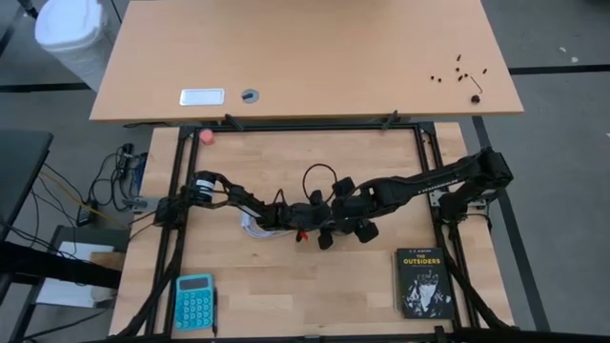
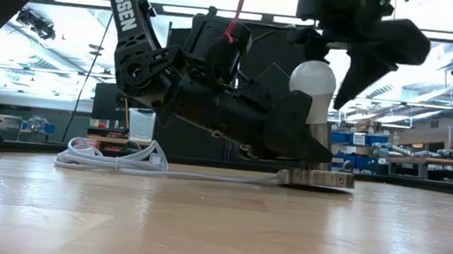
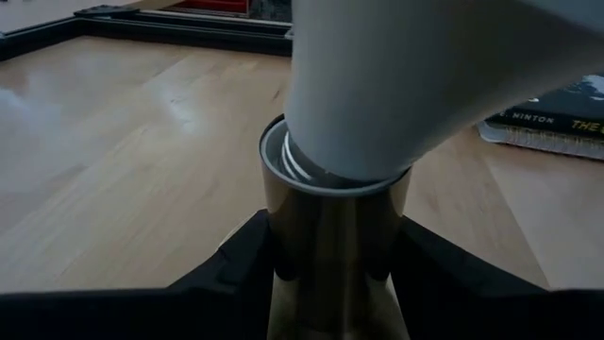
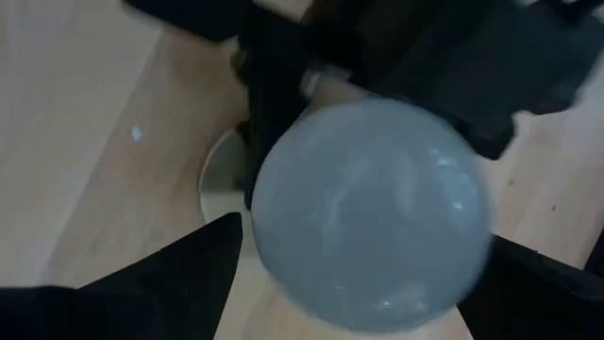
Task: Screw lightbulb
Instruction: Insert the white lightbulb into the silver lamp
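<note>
Mid-screwing: the bulb (image 2: 312,79) sits in the socket (image 3: 332,236), which the left gripper (image 3: 330,274) clamps, while the right gripper (image 4: 368,274), fingers spread around the globe, must close and twist again

We read "TROSSEN" in white letters on the left arm (image 2: 130,7) in the low view, "THE OUTSIDERS" on the black book (image 1: 422,282), and "HINTON" along its spine edge.
</note>
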{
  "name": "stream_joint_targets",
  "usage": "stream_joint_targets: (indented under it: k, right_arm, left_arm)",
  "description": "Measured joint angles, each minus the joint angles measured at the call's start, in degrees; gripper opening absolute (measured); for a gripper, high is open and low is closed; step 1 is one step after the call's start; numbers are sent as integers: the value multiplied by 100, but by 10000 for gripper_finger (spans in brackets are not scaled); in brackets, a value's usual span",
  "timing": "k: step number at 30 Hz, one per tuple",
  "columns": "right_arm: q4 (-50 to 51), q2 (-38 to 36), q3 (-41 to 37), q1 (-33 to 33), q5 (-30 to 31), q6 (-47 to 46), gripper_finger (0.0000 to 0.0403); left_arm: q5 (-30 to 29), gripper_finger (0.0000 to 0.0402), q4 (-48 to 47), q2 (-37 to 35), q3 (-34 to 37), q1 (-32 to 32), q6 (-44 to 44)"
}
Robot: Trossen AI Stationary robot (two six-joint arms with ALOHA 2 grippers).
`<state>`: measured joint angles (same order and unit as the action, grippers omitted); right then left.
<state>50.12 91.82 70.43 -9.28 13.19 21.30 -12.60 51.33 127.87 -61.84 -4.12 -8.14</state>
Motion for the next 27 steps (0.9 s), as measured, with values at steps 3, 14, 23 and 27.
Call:
stream_joint_targets:
  k: [3, 14, 23, 27]
  right_arm:
    - [-28, 101, -2, -12, -3, 273, 350]
    - [-117, 98, 81, -76, -2, 1041, 350]
    - [-200, 98, 83, -76, 1, 1271, 350]
    - [31, 219, 293, -60, -66, 914, 350]
  left_arm:
    - [86, 171, 0, 0, 0, -1, 2]
    - [373, 171, 12, 0, 0, 6, 57]
    - [417, 171, 20, 0, 0, 11, 61]
    - [465, 171, -35, 0, -59, 13, -6]
